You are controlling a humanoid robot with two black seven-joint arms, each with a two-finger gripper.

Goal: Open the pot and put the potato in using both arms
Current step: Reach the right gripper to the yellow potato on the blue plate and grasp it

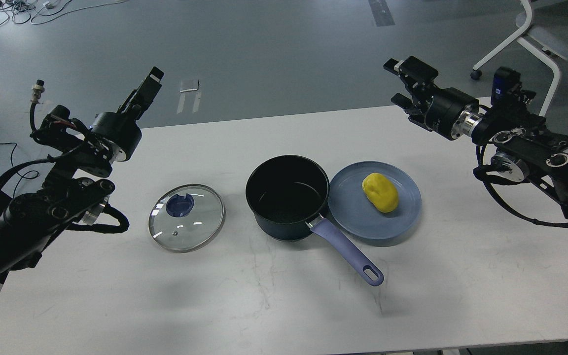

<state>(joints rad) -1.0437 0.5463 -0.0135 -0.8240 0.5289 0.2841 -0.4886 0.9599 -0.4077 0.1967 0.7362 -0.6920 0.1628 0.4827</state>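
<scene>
From our head view, the pot (pixel 286 197) stands uncovered near the middle of the bench (pixel 461 276), its black inside empty and its lavender handle running toward the near edge and to the right. The glass lid (pixel 187 218) lies flat on the bench just to the pot's left, apart from it. So we judge the opening step done and the potato step in hand.

The potato (pixel 380 193) lies on a pale-blue plate (pixel 353 217) that touches or nearly touches the pot's right side.

Our right gripper (pixel 398 83) hovers over the far right corner of the bench, well apart from the potato; its fingers stand apart and hold nothing. Our left gripper (pixel 150 84) is raised beyond the far left edge, seen edge-on, so we cannot tell how far its fingers are spread; nothing hangs from it.

Next, we judge, the right arm must come down and inward to the potato, close on its rounded sides, lift, and carry it leftward over the pot's rim.
</scene>
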